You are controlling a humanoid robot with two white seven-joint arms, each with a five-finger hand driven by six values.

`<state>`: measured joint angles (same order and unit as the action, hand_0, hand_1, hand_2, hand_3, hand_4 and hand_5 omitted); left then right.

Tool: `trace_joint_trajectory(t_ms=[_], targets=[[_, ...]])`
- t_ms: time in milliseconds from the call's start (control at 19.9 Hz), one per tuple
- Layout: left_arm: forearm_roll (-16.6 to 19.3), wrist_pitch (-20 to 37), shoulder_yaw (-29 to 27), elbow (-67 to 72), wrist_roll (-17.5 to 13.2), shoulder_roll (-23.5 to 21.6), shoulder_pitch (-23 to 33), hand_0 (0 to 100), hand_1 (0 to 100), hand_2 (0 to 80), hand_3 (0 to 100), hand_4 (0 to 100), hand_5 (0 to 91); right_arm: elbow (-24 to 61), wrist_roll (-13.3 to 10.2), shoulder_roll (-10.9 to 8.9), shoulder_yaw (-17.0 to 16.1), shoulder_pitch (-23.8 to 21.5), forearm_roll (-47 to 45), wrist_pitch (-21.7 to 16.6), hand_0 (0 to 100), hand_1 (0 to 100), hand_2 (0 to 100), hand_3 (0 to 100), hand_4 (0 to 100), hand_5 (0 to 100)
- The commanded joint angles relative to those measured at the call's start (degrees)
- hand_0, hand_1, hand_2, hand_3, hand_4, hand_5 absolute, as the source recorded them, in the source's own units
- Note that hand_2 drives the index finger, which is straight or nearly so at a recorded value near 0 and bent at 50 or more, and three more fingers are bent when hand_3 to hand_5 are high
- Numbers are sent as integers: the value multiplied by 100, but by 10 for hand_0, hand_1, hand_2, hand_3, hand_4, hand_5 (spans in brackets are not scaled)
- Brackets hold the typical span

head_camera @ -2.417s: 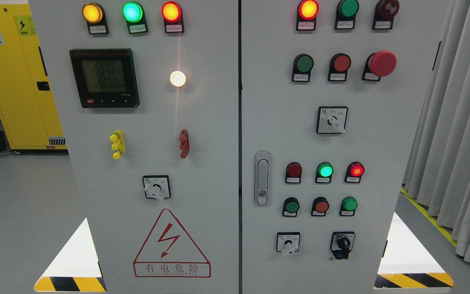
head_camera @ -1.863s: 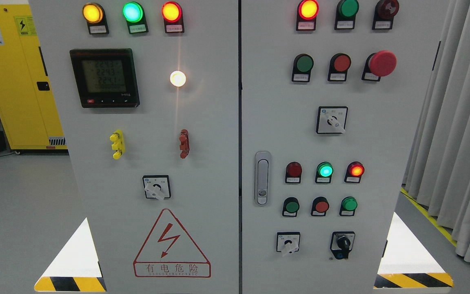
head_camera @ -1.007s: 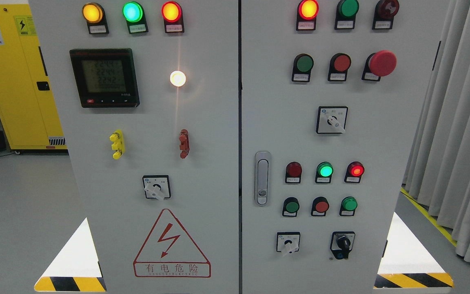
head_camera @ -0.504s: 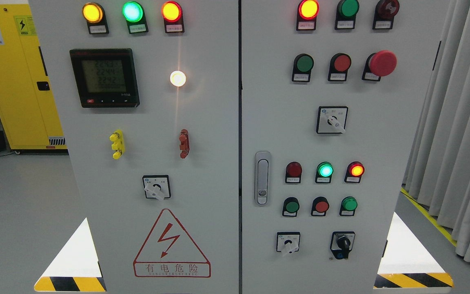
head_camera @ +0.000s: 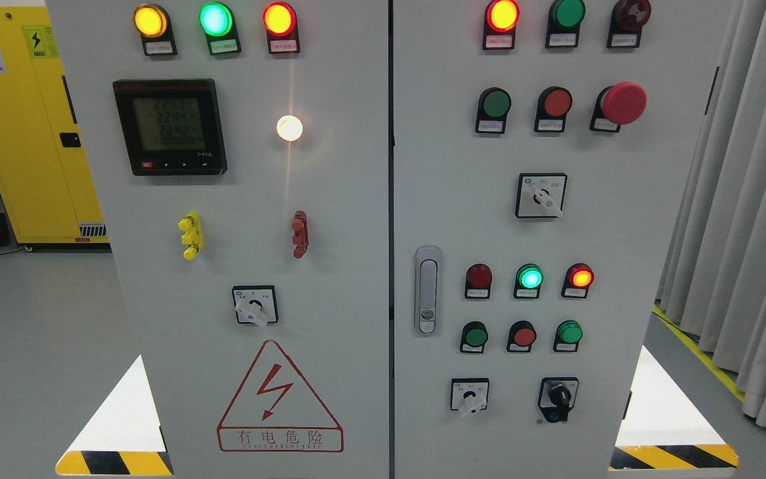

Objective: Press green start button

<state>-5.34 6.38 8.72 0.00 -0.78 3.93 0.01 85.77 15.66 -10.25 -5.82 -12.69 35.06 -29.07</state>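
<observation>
While no robot hand shows, so neither's state can be told, the press is not begun.
Several green buttons: one (head_camera: pixel 495 104) at one o'clock, beside a red button (head_camera: pixel 557 102); labels unreadable, so picking comes first.

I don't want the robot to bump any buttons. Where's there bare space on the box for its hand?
Bare: between the door handle and the green push button, and below the red mushroom button. Crowded: the lamp and button rows beside the lit green lamp.

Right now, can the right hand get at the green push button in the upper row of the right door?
Probably yes: nothing covers the green push button, but neither hand is in view, so reach is unconfirmed.
</observation>
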Motion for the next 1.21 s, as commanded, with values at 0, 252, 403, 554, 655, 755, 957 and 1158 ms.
trace_joint_trajectory(t_ms=[0,252,403,554,655,755,957,1158], targets=[[15,21,16,-149,-1,213,-185,120,556,0,0,0,0,2109,16,-56,-192,48,571,-116,238,502,0,520,567,417],[7,21,16,-149,-1,213,-185,120,556,0,0,0,0,2269,25,-64,-165,600,1186,-142,257,522,0,673,682,538],[7,21,16,-149,-1,213,-185,120,556,0,0,0,0,2330,25,-64,-131,996,1310,-151,271,532,0,753,736,608],[7,21,16,-149,-1,213,-185,120,556,0,0,0,0,2532,33,-64,-95,1260,1616,-151,287,549,0,775,773,654],[7,21,16,-149,-1,213,-185,120,556,0,0,0,0,2567,42,-64,45,1392,1706,-134,294,552,0,789,794,677],[7,13,16,-149,-1,213,-185,120,556,0,0,0,0,2567,217,-64,142,1498,1714,-134,301,560,0,802,808,701],[7,21,16,-149,-1,213,-185,120,556,0,0,0,0,2550,332,-56,230,1857,1793,-107,309,564,0,809,818,710],[7,21,16,-149,-1,213,-185,120,556,0,0,0,0,2436,578,-21,274,2165,1811,-81,326,566,0,802,824,725]])
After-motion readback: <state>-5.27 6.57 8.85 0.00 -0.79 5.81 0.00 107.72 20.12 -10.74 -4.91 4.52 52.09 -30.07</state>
